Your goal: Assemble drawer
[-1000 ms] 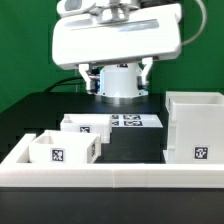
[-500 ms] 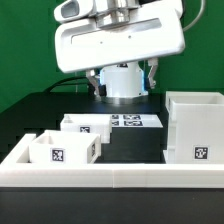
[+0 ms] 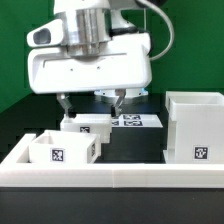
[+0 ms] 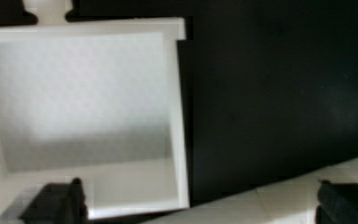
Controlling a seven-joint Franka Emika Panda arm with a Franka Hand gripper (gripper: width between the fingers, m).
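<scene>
My gripper [image 3: 91, 102] is open and empty, its two dark fingertips [image 3: 65, 103] hanging just above a white open drawer box [image 3: 86, 125] at the middle left. In the wrist view the gripper [image 4: 199, 205] spans wide, with that drawer box [image 4: 78, 110] and its small knob [image 4: 48, 10] below; one finger [image 4: 55, 200] is over the box's edge, the other over a white surface. A second small white drawer box [image 3: 64, 150] stands in front, at the exterior view's left. The tall white drawer housing [image 3: 195, 125] stands at the exterior view's right.
The marker board [image 3: 133, 121] lies flat behind the drawer box on the black table. A long white U-shaped barrier [image 3: 120, 172] runs along the front. A green backdrop is behind the arm.
The arm has swung toward the exterior view's left and come lower, so the open fingers now hang over the middle drawer box. No part has moved.
</scene>
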